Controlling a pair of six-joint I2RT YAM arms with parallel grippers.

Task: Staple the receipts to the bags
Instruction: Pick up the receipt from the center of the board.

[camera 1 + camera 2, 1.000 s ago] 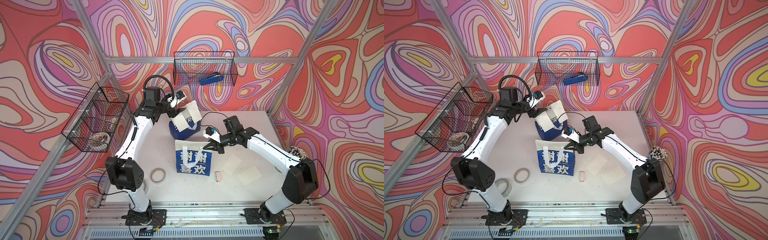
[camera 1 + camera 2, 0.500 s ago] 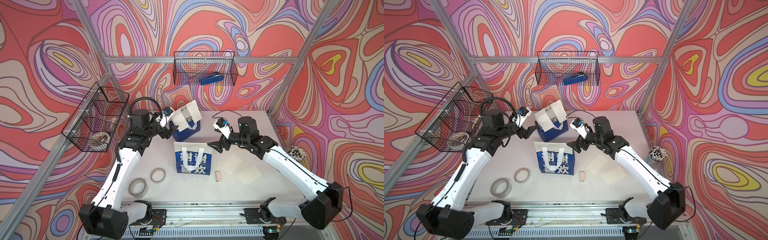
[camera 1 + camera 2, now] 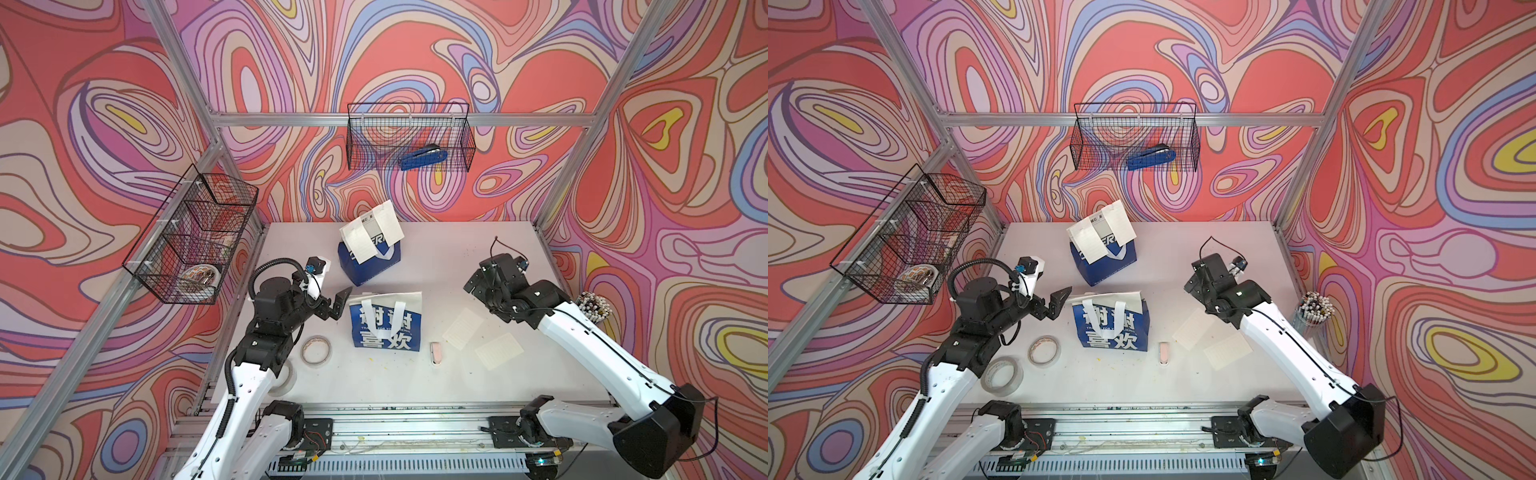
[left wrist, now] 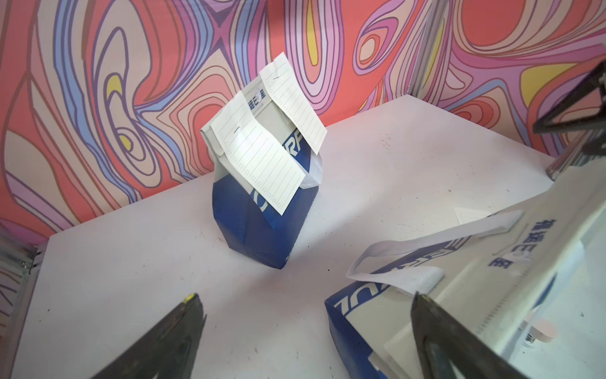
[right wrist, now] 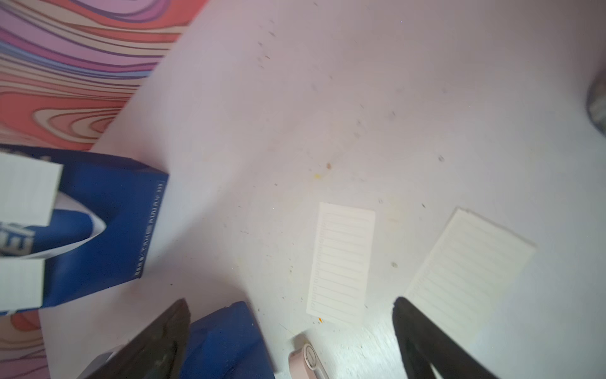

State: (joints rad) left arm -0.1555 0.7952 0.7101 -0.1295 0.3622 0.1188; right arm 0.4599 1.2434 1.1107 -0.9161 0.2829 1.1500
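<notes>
— White tabletop (image 3: 374, 395), swirly red walls all round. What has changed?

— The left arm has backed off the CHEER bag (image 3: 370, 259), which stands upright at upper centre in both top views. A second ago that arm crowded its top edge. Now the left gripper (image 3: 337, 303) hangs left of centre, jaws spread wide and empty. The right gripper (image 5: 290, 300) is splayed just as wide and holds nothing.

— So that bag is done?

— I'd judge so. Two receipts (image 4: 259, 164) hang from its rim, each with a small dark mark near the top. That's probably a staple, though it's too small to swear to.

— What remains?

— The Chinese-character bag (image 3: 384, 322) stands upright at centre, its handles (image 3: 378, 316) draped across its face. Two loose receipts (image 3: 462, 328) lie to its right, near it but not touching. A pink object (image 3: 434, 352) sits between that bag and the slips. A blue stapler (image 3: 424, 158) rests in the wire basket (image 3: 467, 137) on the back wall, well away from both. The tape rolls (image 3: 316, 351) at lower left obstruct nothing.
</notes>
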